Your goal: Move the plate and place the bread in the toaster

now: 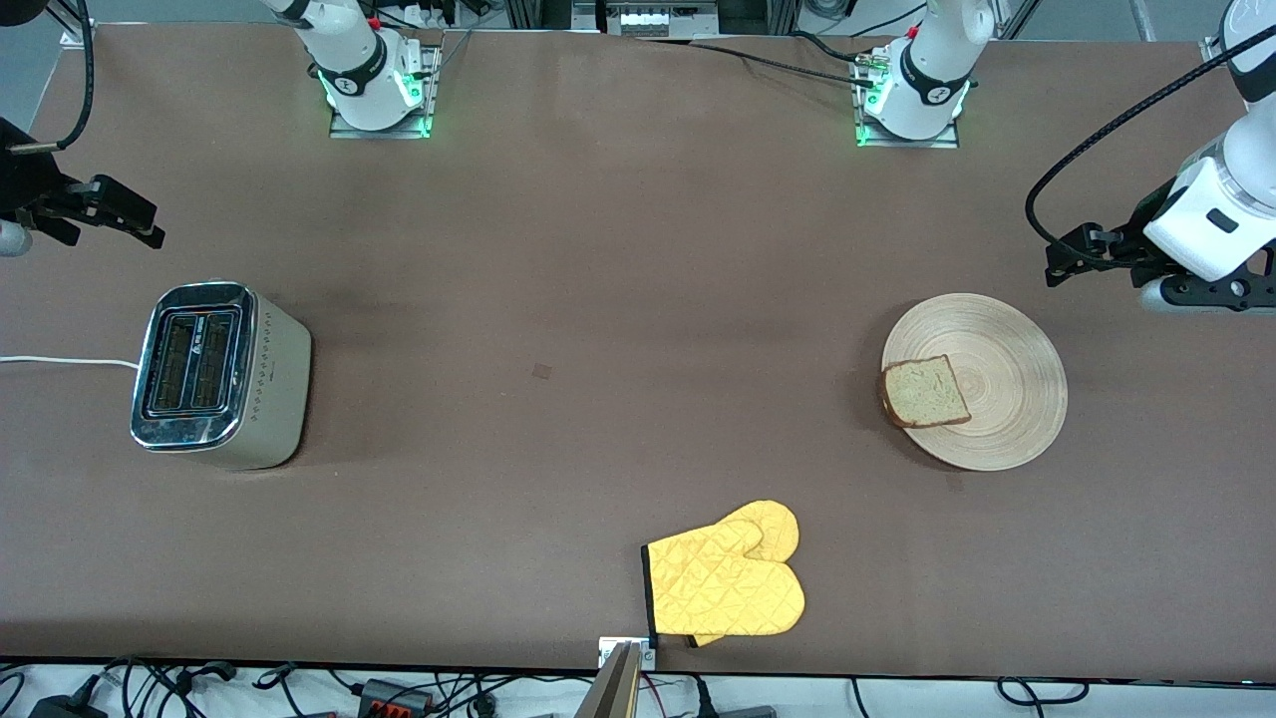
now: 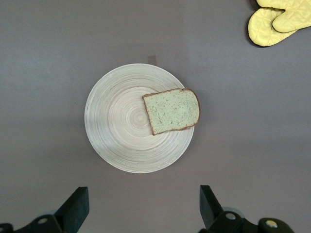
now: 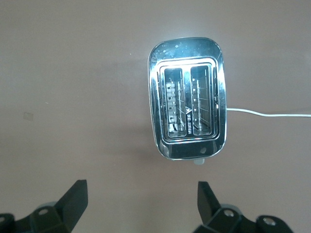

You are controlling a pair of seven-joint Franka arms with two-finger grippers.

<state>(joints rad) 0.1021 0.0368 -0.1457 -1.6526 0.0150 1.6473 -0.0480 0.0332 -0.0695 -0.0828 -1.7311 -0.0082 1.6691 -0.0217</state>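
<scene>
Taking the front view from its left edge, the right pincer [image 1: 150,231] hangs over bare bench [image 1: 598,249] at about twelve o'clock from the toaster [image 1: 219,374], jaws spread wide and holding nothing. The toaster stands toward the right arm's end, both slots open upward and empty, its white cord [image 1: 60,360] trailing off at nine o'clock. Midway along, close to the front camera, lie yellow oven mitts [image 1: 728,583], well apart from everything else. Toward the left arm's end sits the plate [image 1: 997,384], with the bread [image 1: 924,391] lying flat on it and overhanging the rim at nine o'clock. The left pincer [image 1: 1062,261] hovers just off the plate's edge at about one o'clock, jaws likewise fully parted and empty.

Nothing appears started, so the plate move looks to be the step in hand, and it falls to the left arm. A good grip would take the rim at a bare stretch, around three o'clock, away from the slice. The plate should slide or lift level toward the toaster, slowly, because the overhanging bread could tip off. The mitts should be given a wide berth.
</scene>
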